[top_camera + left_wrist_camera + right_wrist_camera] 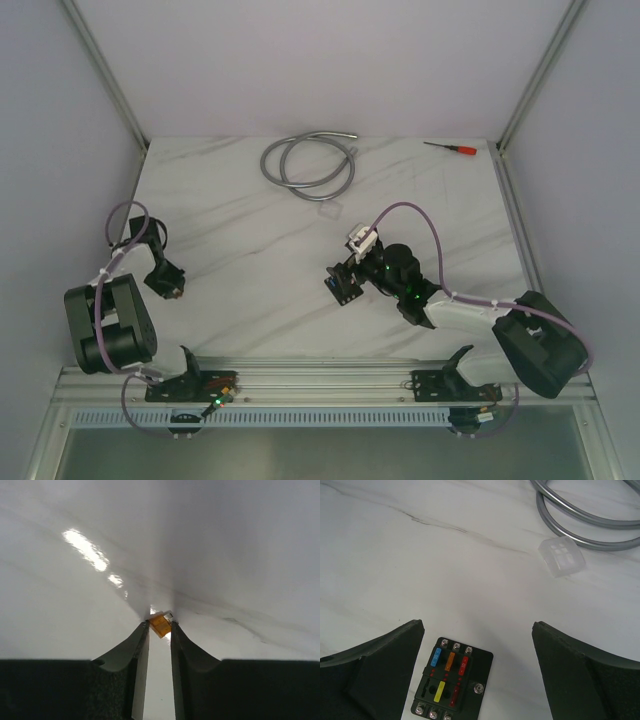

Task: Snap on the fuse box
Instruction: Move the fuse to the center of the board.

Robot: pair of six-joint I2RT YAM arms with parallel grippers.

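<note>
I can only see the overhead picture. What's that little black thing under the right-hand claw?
Observer: A fuse box with coloured fuses plugged in. The right claw hangs open over it.
Visitor: Does it have a lid on?
Observer: No. A small clear cover lies apart from it, beside the grey cable.
Visitor: And the left claw, is it holding anything?
Observer: Yes, the left claw pinches a tiny orange fuse.

From above and behind the arms, the top camera overlooks the whole white marbled table (250, 250). The wrist cameras skim it closely past their black fingers (120, 675); the right view's coiled grey metal hose (620, 545) also shows overhead.
</note>
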